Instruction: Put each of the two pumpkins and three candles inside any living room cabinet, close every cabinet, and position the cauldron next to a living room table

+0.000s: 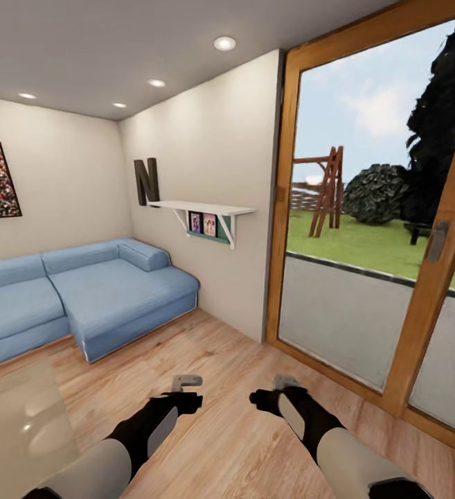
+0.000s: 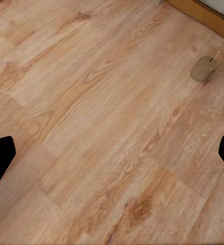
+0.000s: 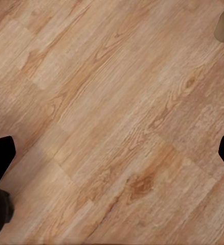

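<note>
Both arms hang low over the wooden floor (image 1: 241,443), the left tool (image 1: 187,380) and right tool (image 1: 286,380) each spread wide and carrying nothing. From the left wrist camera, a stubby beige candle (image 2: 203,69) lies on its side near the door frame (image 2: 204,18). At 8 o'clock in the head view, the glossy bench (image 1: 19,430) corner. The candle looks light, rigid, likely to roll; I'd pinch across its round body, mid-length. The blue sofa (image 1: 82,298) sits at 9 o'clock.
</note>
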Robot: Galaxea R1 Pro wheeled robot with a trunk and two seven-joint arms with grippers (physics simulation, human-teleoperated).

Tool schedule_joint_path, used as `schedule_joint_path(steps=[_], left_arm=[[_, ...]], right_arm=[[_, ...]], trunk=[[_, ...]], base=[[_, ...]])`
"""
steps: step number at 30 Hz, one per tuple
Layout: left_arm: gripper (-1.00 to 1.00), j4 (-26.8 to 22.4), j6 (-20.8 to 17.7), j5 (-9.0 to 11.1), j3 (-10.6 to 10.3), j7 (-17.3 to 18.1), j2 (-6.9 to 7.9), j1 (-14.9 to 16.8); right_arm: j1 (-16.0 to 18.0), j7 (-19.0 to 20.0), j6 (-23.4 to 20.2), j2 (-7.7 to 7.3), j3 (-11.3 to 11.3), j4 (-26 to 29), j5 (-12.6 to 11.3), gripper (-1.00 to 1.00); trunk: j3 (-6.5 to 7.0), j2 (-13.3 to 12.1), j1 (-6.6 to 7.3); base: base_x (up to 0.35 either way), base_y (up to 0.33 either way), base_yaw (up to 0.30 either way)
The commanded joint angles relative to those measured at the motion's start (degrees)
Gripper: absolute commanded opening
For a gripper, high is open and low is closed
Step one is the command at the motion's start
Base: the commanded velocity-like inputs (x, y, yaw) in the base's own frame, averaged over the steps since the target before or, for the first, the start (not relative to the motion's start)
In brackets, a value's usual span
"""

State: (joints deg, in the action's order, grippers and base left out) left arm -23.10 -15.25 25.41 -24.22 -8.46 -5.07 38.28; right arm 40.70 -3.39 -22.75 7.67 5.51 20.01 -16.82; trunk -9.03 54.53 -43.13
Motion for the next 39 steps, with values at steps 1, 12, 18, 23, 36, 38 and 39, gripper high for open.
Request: schedule_joint_path(steps=[1, 12, 18, 23, 36, 38, 39], left_arm=[[1.0, -0.1, -0.2, 0.6, -0.5, -0.5, 0.06, 0.0], [1.0, -0.1, 0.6, 0.5, -0.5, -0.5, 0.06, 0.0], [1.0, -0.1, 0.8, 0.5, -0.5, -0.6, 0.06, 0.0], [1.0, -0.1, 0.8, 0.5, -0.5, -0.5, 0.06, 0.0], [1.0, -0.1, 0.9, 0.5, -0.5, -0.5, 0.06, 0.0], [1.0, -0.1, 0.9, 0.5, -0.5, -0.6, 0.04, 0.0], [1.0, -0.1, 0.9, 0.5, -0.5, -0.6, 0.05, 0.0]], right_arm=[[0.0, 0.5, -0.2, -0.35, 0.5, 0.1, -0.5, 1.0], [0.0, 1.7, 0.2, -0.94, 0.7, 0.3, -0.1, 1.0], [0.0, 1.8, 0.2, -0.95, 0.7, 0.5, -0.3, 1.0], [0.0, 2.0, -0.1, -0.98, 0.6, 0.5, -0.4, 1.0], [0.0, 2.3, -0.3, -1.17, 0.5, 0.2, -0.4, 1.0], [0.0, 2.3, -0.3, -1.39, 0.5, 0.1, -0.5, 1.0], [0.0, 2.3, -0.3, -1.45, 0.5, 0.0, -0.5, 1.0]], trunk=[[-0.15, 0.1, -0.01], [-0.31, 0.1, -0.01], [-0.31, 0.1, -0.01], [-0.31, 0.1, -0.01], [-0.31, 0.1, -0.01], [-0.31, 0.1, -0.01], [-0.31, 0.1, -0.01]], base=[[0.004, -0.005, -0.137], [0.001, -0.001, -0.032], [0.0, 0.0, -0.012], [0.0, 0.012, -0.198], [0.0, 0.03, -0.285], [0.0, 0.002, -0.293], [0.0, 0.001, -0.294]])
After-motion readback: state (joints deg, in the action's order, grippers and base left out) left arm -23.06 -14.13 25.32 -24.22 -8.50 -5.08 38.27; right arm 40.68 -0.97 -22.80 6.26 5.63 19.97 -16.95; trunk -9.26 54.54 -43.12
